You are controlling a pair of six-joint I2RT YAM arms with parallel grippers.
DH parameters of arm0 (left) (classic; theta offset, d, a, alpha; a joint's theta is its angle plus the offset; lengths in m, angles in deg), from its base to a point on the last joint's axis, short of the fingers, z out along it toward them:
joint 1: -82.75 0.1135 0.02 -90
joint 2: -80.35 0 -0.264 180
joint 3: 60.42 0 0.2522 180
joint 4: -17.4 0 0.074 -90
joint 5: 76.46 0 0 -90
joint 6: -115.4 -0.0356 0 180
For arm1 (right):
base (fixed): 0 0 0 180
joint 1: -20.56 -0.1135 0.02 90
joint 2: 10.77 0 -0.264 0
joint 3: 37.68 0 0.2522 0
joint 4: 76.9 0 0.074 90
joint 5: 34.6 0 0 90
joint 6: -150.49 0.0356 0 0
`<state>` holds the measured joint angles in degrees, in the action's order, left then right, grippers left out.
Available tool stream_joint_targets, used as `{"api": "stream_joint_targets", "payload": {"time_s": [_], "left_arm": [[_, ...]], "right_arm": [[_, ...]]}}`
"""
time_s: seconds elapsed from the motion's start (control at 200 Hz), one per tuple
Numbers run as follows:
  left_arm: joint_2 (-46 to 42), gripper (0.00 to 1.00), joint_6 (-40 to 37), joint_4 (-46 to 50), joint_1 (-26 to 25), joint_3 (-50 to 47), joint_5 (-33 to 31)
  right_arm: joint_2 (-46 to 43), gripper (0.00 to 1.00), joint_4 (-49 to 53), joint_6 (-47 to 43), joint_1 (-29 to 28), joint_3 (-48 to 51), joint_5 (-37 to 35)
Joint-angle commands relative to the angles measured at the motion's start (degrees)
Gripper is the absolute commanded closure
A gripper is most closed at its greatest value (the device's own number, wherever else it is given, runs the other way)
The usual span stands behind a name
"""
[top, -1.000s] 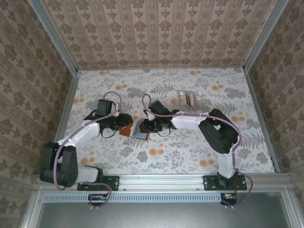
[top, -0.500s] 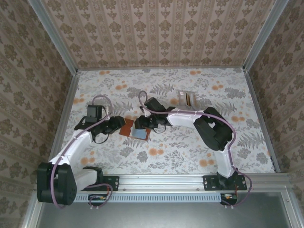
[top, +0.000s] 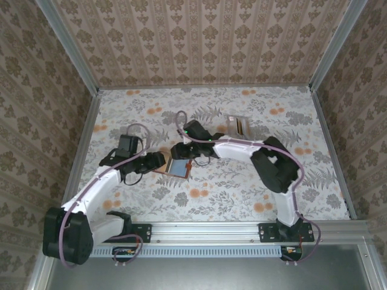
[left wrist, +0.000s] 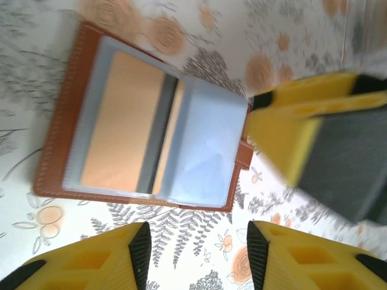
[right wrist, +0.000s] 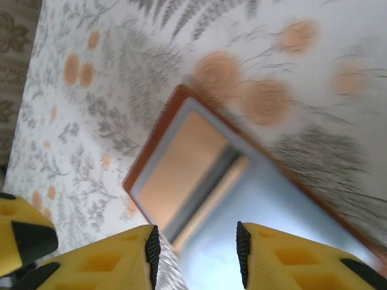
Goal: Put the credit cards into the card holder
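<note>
Left claw (left wrist: 196, 249): its yellow fingers (left wrist: 91, 263) with black pads stand apart and nothing is between them. In the top view it sits just beside the left edge of the holder.
Right claw (right wrist: 195, 246): its jaws are parted and grip nothing. It is poised over the far side of the holder, and one of its yellow fingers shows in the left wrist view close to the closing tab. That finger does not touch the tab.
Card holder: a reddish-brown leather-like folding card holder (left wrist: 57, 130) lies open and flat on the surface between the two claws, inner side up, with stitching along its rim.
Closing tab (left wrist: 243, 154): a small brown tab sticks out from the holder's edge on the side of the right claw.
Tan card (left wrist: 121, 121): a flat orange-tan card sits in one half of the holder, under a clear sleeve.
Light blue card (left wrist: 208, 151): a pale blue rectangular card fills the other half, next to the tan one.
Loose cards (top: 237, 125): a small pile of pale and tan cards lies well apart from the holder, towards the far right.
Surface (top: 242, 181): a white cloth printed with grey ferns and orange blossoms.
</note>
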<state>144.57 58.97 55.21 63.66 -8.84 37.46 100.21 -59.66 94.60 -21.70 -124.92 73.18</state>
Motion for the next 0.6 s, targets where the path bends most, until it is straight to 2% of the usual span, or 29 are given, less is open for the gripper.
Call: {"api": "stream_joint_targets", "payload": {"time_s": [0.0, 0.025, 0.075, 0.27, 0.42, 0.595], "left_arm": [[4.1, 0.47, -6.2, 0.7, -6.6, 6.6, -7.4], [5.6, 0.45, -7.3, 1.4, -9.1, 7.7, -9.0], [9.3, 0.44, -8.7, 2.5, -11.0, 9.5, -10.9], [23.3, 0.4, -11.1, 8.1, -13.9, 15.5, -16.7], [28.7, 0.35, -11.2, 10.3, -17.1, 18.9, -21.4], [31.1, 0.3, -10.2, 10.8, -18.8, 21.8, -20.5]], "right_arm": [[-13.2, 0.59, -4.9, -3.3, 3.4, 9.8, -10.2], [-15.7, 0.58, -5.3, -3.4, 4.3, 12.2, -11.6], [-20.1, 0.57, -5.4, -3.3, 6.1, 16.2, -13.9], [-34.4, 0.53, -5.7, -5.9, 9.6, 28.5, -18.9], [-39.1, 0.52, -7.4, -5.9, 10.9, 33.6, -20.6], [-40.7, 0.52, -8.2, -5.5, 12.1, 35.5, -20.2]]}}
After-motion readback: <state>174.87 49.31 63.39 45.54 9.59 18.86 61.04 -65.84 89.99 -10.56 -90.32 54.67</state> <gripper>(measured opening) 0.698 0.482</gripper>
